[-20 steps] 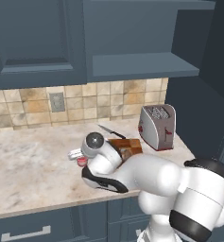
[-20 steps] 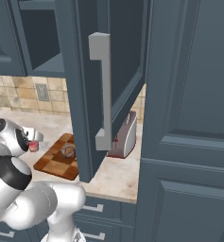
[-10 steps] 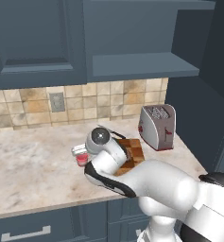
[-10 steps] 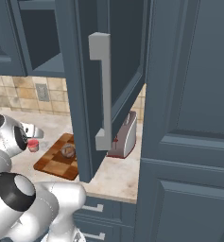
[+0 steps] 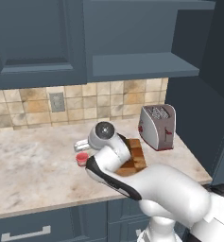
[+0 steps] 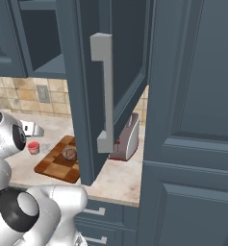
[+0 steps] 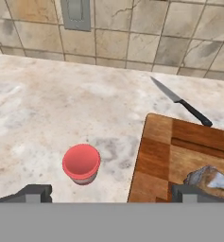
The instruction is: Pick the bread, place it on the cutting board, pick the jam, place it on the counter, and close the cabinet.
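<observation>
Small red jam jar [image 7: 81, 163] stands upright on the beige marbled stone desk [image 7: 47, 113], just beside the striped wooden cutting board [image 7: 179, 151], not touching it. Lumpy brown-grey bread loaf [image 6: 69, 153] lies on the board. The robot's two-finger pincer [image 7: 108, 193] hangs above the jar, spread wide, gripping nothing. Black-handled knife [image 7: 179, 101] lies behind the board; silver toaster [image 5: 157, 126] nearby. Dark blue-grey wall cabinet door [image 6: 86, 91] stands open, jutting over the desk.
</observation>
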Available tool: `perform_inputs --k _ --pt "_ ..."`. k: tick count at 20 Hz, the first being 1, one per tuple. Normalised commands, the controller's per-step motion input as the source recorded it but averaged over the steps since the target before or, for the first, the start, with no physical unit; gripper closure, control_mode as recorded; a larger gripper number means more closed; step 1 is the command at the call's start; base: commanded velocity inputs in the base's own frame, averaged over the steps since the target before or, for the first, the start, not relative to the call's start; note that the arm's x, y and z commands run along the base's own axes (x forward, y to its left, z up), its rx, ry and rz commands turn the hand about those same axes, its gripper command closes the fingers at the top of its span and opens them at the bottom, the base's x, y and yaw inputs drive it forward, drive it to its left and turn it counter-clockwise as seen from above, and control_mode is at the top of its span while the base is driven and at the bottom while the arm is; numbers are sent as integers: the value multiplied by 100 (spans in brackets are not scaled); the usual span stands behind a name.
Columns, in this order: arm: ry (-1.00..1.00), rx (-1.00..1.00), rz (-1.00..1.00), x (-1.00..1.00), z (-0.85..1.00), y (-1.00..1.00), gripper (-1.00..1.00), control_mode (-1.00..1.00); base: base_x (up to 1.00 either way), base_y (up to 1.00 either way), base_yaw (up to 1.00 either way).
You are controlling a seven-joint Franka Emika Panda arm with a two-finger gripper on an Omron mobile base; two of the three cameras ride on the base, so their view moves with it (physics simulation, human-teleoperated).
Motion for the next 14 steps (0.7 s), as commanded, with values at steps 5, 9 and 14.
perform_inputs --k 5,9,14 --pt "0 0 0 -12 30 -11 -100 -100 0 0 0" --pt "0 0 0 -19 28 -18 -100 -100 0 0 0" --pt "-1 0 0 -22 27 -22 -100 -100 0 0 0"
